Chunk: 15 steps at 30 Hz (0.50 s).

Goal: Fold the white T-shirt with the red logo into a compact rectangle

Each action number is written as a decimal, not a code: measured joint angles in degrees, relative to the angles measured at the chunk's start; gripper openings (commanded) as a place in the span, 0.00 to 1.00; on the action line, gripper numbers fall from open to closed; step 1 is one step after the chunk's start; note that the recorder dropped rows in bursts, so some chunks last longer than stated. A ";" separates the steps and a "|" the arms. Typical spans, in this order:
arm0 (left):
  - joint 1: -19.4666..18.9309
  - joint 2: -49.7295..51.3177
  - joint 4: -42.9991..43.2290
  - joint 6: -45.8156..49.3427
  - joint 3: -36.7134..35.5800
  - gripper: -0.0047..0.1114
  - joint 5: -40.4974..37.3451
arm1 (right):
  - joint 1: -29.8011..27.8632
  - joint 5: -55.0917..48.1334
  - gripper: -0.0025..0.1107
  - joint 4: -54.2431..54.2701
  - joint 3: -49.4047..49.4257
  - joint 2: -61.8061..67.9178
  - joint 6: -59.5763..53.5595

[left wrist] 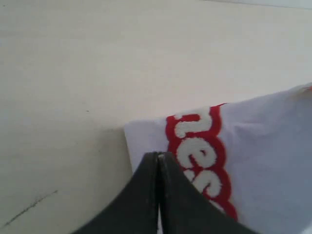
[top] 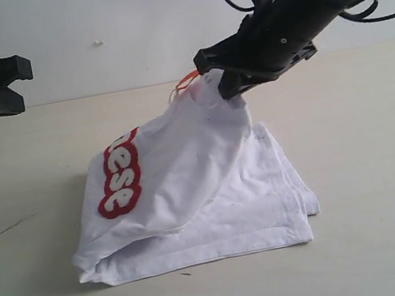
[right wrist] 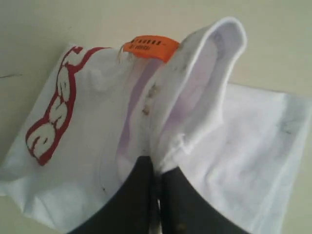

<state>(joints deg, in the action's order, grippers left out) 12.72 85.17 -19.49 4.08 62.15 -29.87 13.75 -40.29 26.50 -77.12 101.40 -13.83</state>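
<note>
Hanging from clamped right fingers (right wrist: 139, 200), the white T-shirt (top: 185, 165) drapes; left fingers (left wrist: 141, 195) closed, empty.

Pale wood-tone tabletop (top: 380, 164), matte, seen across lower part of exterior view. Plain off-white wall (top: 125, 24) seen behind, met by table along straight horizontal line. Small light mark (top: 97, 43) noted on wall, left of centre. Thin dark slanted scratch (top: 13, 226) noted on table at left; also picked up in left wrist view. Tiny dark fleck (top: 185, 274) seen on table toward near side.
</note>
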 measured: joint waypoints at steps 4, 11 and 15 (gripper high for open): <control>0.00 0.00 0.00 0.00 0.00 0.04 0.09 | 0.00 -3.62 0.02 -14.17 0.00 -1.09 11.55; 0.00 0.00 0.00 0.00 0.00 0.04 -0.04 | 0.00 -4.27 0.36 -22.04 0.00 5.07 17.27; 1.97 2.71 -2.44 5.93 0.00 0.04 -2.12 | 0.00 -4.76 0.30 -32.27 0.00 5.37 26.41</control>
<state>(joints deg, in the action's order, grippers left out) 14.68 87.88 -21.93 10.01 62.15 -31.99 13.75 -45.06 -5.77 -77.12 106.77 12.58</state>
